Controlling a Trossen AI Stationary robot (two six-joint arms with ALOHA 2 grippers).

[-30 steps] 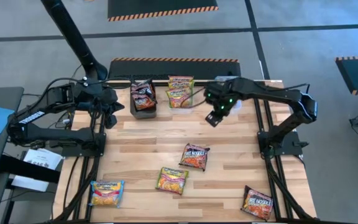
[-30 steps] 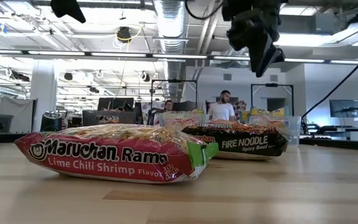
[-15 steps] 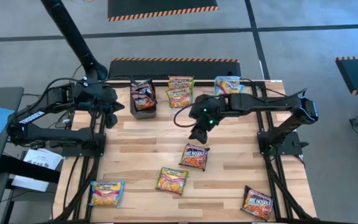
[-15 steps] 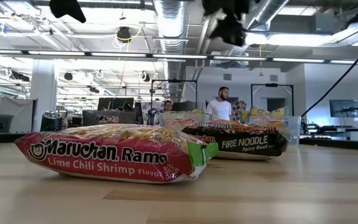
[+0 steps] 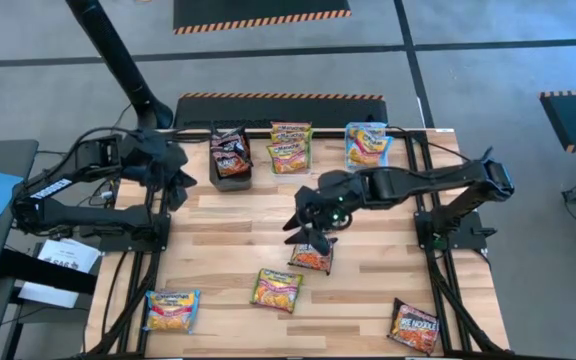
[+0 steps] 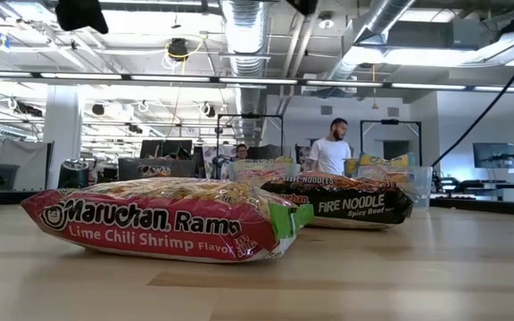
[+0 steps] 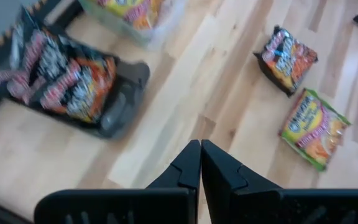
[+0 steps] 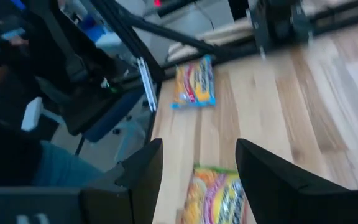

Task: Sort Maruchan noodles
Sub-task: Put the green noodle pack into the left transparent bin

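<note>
The right tool (image 5: 313,232) hangs with its fingers spread wide over the middle of the desk (image 5: 218,235), high above the dark Fire Noodle packet (image 5: 312,258), which its fingers partly cover in the high view. Nothing is pinched between them.

Taking that dark packet as the mark: a pink-and-yellow packet (image 5: 276,290) lies near it toward the front edge, an orange-yellow packet with blue ends (image 5: 173,309) sits well apart at the front left corner, and another dark packet (image 5: 414,326) lies well apart at the front right corner. Toward the back edge stand a black tub (image 5: 230,157) heaped with dark packets, a clear tub (image 5: 290,146) with orange-yellow-green ones, and a light blue packet (image 5: 367,143) to their right.

The left tool (image 7: 200,163) waits beside the black tub, its fingers pressed together and empty.

In the low view, a Lime Chili Shrimp packet (image 6: 163,228) blocks much of the desk, and a person (image 6: 332,152) stands far behind.
</note>
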